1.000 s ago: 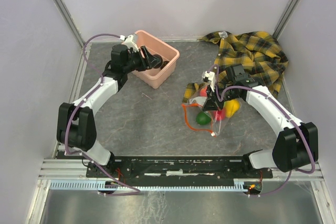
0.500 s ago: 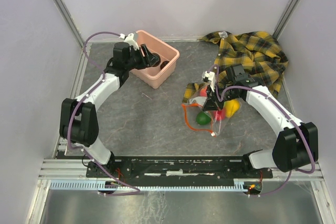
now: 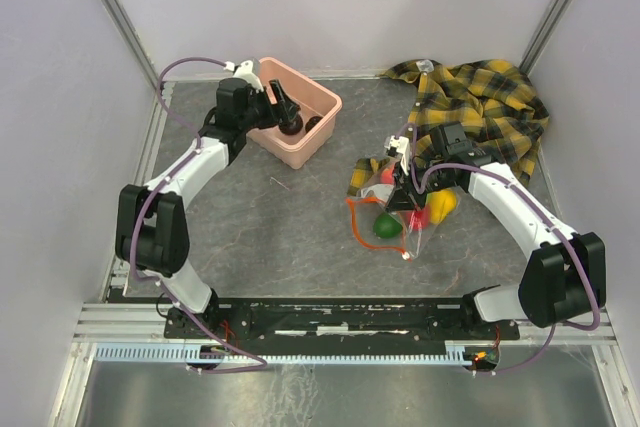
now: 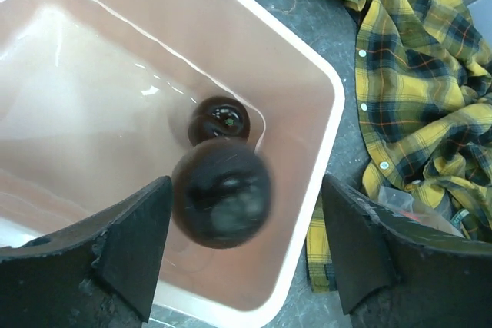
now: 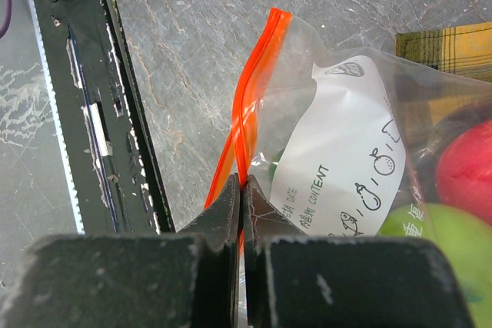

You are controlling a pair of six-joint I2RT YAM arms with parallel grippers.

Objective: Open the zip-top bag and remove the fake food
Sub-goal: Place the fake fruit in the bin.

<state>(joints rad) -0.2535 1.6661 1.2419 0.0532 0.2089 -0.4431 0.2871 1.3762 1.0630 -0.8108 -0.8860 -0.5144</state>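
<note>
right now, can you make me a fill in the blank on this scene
The right gripper is shut on the bag's ____ zip strip. The left gripper hangs open over the ____ tub. The plaid shirt is yellow and ____.
Missing: orange, pink, black.

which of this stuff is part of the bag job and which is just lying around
Part of the job:
zip-top bag, zip strip pinched by the right gripper
inside it: green fruit, red fruit, yellow fruit
dark brown fruit in the pink tub
second brown fruit between the jaws of the open left gripper

Just lying about:
yellow-and-black plaid shirt
</note>
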